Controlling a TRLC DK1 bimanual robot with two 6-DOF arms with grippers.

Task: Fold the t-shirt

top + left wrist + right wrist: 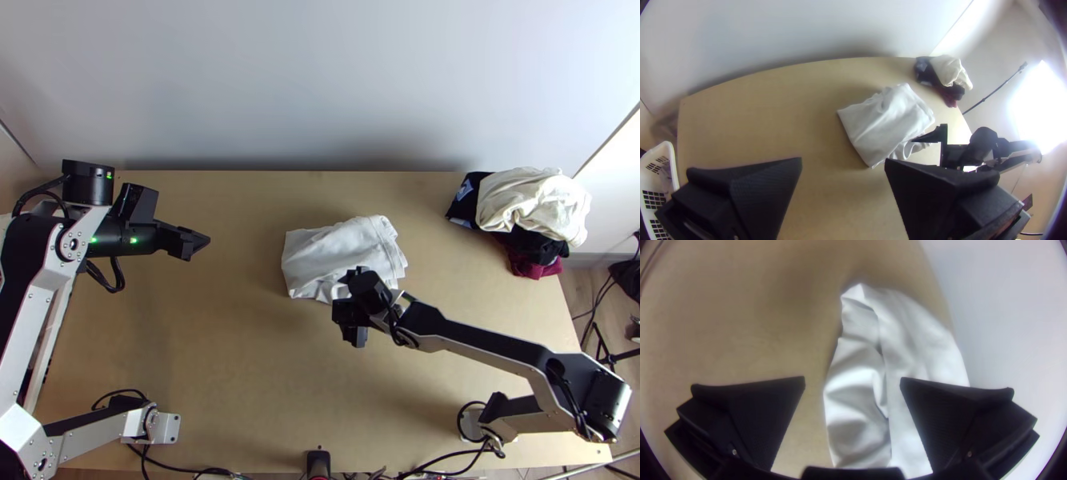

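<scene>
Right pincer: the wide, flat black right gripper (853,378) is released, its two fingers apart over a cloth edge; contact with the fabric cannot be told.
T-shirt: the white cloth t-shirt (340,252) lies at the middle of the top view's frame, gathered into a compact, folded bundle – rumpled along its lower edge, layers loose at the right.
Left pincer: the matching black left gripper (843,159), left of centre in the top view's frame, is released and holds nothing.
Risk, pick-up: closing now could catch just the upper layer, as the edge looks loose and uneven; the fold would then peel open.
Risk, drag: a low pull could slide the whole bundle, since nothing pins its far side.
Risk, finish: creases under a further fold would likely leave it lopsided.
Count, task: one t-shirt, two pincers.
Count, surroundings: one light wooden table (224,360); one heap of clothes, upper right of the top view's frame – one cream cloth (532,200) and one dark red cloth (534,268) distinguishable, number of black pieces uncertain; one white plastic basket (670,160).
</scene>
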